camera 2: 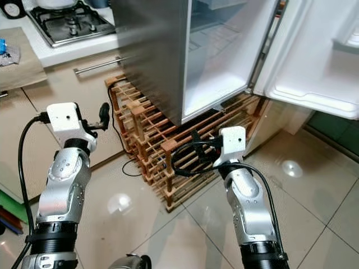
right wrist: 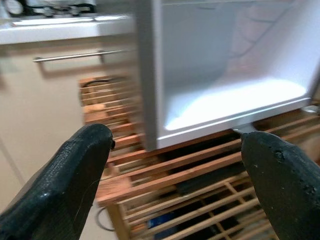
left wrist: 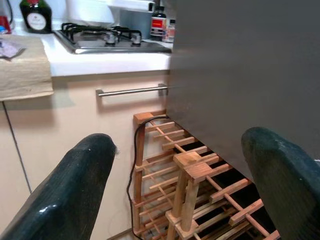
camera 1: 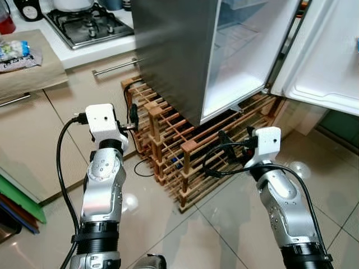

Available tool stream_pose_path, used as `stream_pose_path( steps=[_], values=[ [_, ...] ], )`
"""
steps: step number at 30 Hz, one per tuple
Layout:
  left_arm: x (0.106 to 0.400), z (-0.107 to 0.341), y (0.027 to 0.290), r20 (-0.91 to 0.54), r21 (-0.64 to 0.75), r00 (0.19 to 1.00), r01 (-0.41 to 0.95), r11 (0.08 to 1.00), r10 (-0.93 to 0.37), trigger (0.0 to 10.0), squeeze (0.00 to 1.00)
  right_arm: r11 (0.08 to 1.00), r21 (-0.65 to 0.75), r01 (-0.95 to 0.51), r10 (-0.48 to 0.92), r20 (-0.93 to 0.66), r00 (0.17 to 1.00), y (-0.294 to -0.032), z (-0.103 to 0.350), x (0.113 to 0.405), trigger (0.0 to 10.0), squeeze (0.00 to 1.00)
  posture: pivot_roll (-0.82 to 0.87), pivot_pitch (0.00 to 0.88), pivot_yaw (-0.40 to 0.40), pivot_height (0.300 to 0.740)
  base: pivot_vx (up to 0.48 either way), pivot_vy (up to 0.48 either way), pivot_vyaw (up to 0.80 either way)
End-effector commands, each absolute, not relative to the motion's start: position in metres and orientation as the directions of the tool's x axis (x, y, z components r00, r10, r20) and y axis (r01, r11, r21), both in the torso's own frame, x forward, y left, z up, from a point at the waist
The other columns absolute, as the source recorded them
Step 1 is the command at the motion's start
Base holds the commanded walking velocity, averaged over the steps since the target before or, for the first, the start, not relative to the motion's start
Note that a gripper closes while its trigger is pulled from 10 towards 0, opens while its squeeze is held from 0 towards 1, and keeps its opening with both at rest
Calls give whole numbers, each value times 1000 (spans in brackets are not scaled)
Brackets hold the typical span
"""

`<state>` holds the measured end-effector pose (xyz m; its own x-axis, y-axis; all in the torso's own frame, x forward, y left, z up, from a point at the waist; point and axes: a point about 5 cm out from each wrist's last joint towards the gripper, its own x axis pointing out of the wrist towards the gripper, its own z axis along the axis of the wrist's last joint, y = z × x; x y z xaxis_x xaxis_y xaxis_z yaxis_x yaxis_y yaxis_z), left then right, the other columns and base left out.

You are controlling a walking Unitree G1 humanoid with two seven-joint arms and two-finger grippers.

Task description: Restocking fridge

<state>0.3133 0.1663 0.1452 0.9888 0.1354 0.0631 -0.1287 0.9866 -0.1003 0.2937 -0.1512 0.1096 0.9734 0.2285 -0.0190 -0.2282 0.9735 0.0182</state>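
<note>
On a wooden rack (camera 1: 168, 145), grey fridge (camera 1: 185, 50), door open, white inside, both grippers spread, holding nothing

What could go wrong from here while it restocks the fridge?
1. The fridge stands on a slatted wooden rack right before both open, empty grippers, left gripper and right gripper; reaching low, a finger might snag between the slats.
2. The right arm's cable loops close to the rack and could catch on a post.
3. The open door juts out beside the right arm; a swing or turn could bump it.
</note>
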Motion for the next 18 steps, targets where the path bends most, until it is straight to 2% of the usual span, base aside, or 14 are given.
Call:
stream_pose_path(
  steps=[1, 6, 7, 11, 18],
  values=[
    [315, 143, 171, 45, -103, 986, -156, 982, 161, 10000, 0, 979, 11, -203, 203, 0, 979, -153, 114, 298, 10000, 0, -72, 0, 18, 740, 0, 480, 0],
    [319, 145, 167, 59, -74, 987, -148, 986, 152, 10000, 0, 980, 37, -198, 197, 17, 980, -158, 117, 300, 10000, 47, -69, 0, 15, 740, 0, 480, 173],
    [319, 146, 163, 63, -62, 988, -135, 989, 138, 10000, 0, 978, 36, -207, 206, 17, 978, -156, 117, 300, 10000, 122, -68, 0, 18, 740, 0, 0, 0],
    [317, 144, 157, 49, -21, 995, -85, 996, 86, 10000, 0, 977, 30, -211, 210, 23, 977, -154, 117, 301, 10000, 137, -64, 0, 18, 740, 0, 0, 0],
    [307, 127, 175, -26, -69, 981, -195, 978, 194, 10000, 0, 968, 53, -247, 247, 19, 969, -145, 113, 299, 10000, 173, -48, 0, 13, 740, 0, 0, 0]
  ],
)
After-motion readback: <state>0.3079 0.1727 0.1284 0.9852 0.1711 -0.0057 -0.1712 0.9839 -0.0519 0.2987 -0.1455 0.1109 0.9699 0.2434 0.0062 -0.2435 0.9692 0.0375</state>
